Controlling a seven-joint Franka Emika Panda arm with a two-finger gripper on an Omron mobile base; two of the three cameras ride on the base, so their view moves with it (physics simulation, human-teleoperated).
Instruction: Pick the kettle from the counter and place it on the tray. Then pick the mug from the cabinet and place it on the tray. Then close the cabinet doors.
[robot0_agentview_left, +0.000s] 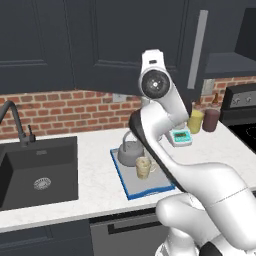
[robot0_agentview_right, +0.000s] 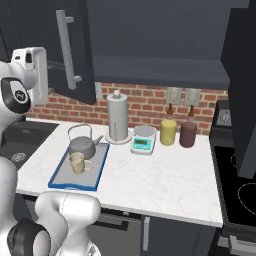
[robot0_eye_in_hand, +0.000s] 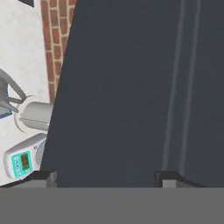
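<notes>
Resting on the tray (robot0_agentview_right: 60, 181), lower left of the right base view, are the kettle (robot0_agentview_right: 82, 145) and, just in front of it, the mug (robot0_agentview_right: 77, 163); the tray lies on the white tabletop (robot0_agentview_right: 150, 180). At the hand view's bottom, the end effector (robot0_eye_in_hand: 105, 177) has its tips spread wide, gripping nothing, facing a dark cabinet door (robot0_eye_in_hand: 131, 87). Scale (robot0_agentview_right: 143, 141) at frame centre.

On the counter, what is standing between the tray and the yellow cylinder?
In the right base view, the white-teal scale stands between the tray and the yellow cylinder; the tall grey cylinder stands behind.
</notes>
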